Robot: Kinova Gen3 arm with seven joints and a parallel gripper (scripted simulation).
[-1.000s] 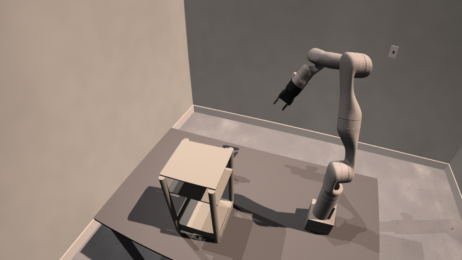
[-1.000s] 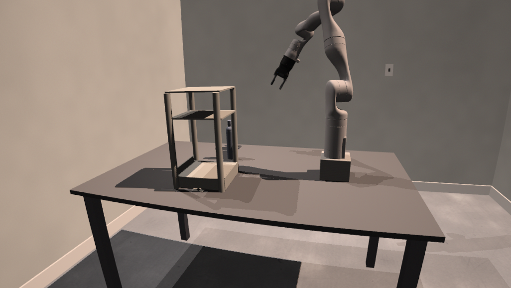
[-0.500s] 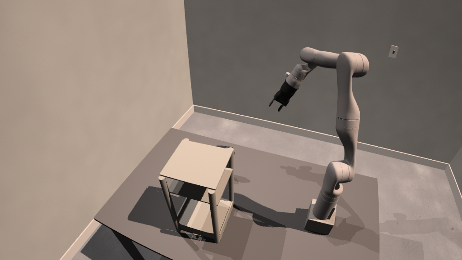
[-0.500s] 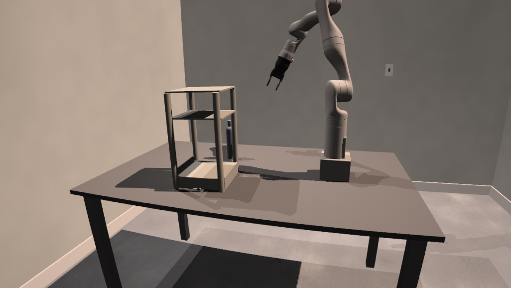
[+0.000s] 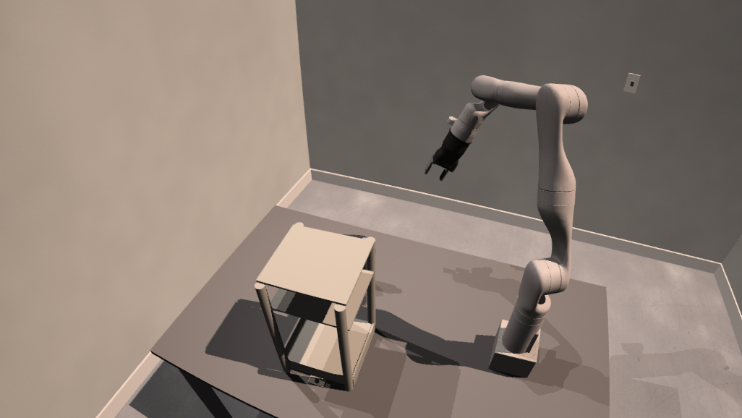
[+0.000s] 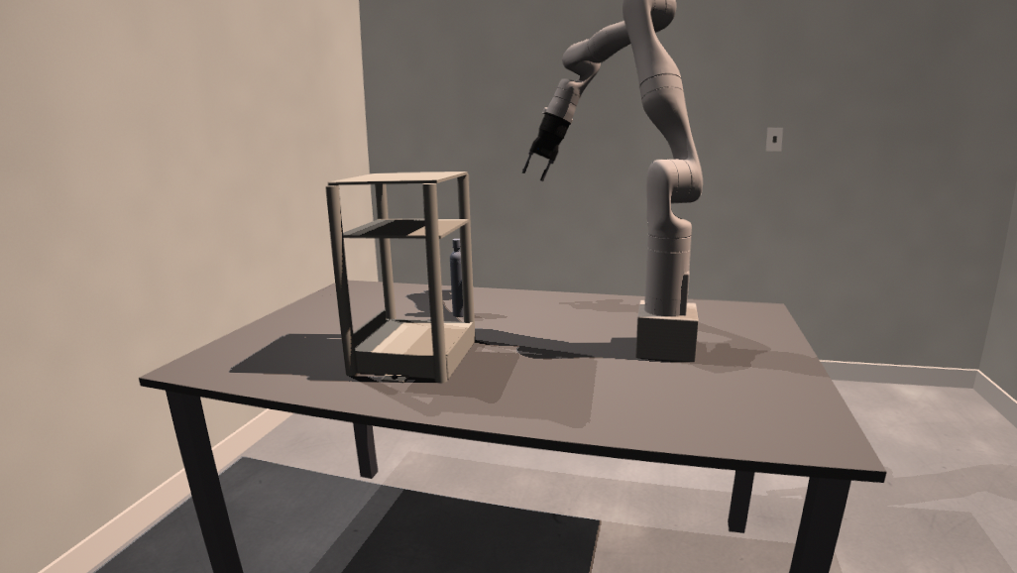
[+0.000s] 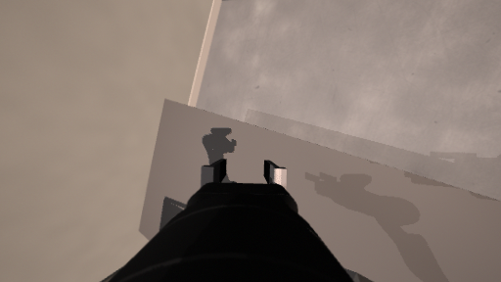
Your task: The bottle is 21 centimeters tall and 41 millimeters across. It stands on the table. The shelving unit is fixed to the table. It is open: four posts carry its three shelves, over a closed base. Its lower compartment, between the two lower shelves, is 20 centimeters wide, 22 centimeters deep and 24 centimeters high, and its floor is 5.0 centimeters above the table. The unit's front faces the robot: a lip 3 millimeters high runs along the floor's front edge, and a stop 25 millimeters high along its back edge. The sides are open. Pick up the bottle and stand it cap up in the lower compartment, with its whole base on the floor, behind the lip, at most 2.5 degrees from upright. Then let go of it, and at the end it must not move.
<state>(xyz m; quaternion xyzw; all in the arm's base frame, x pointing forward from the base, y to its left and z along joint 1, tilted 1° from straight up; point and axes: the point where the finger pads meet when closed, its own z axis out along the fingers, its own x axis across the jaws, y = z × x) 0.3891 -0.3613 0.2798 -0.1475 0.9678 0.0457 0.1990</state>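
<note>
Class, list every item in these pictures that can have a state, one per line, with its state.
Dark blue bottle: upright on the table, beside the shelving unit.
Tan open shelving unit: lower compartment holds nothing.
Black two-finger gripper: fingers open, holding nothing, high above the table.

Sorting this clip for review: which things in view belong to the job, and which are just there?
Job: dark bottle standing behind the shelving unit; the unit's lower compartment; the open, empty gripper hanging high above.
Bystanders: table; arm's base block; wall plate.

Bottle (image 6: 456, 278) well behind shelving post (image 6: 466, 245).
</note>
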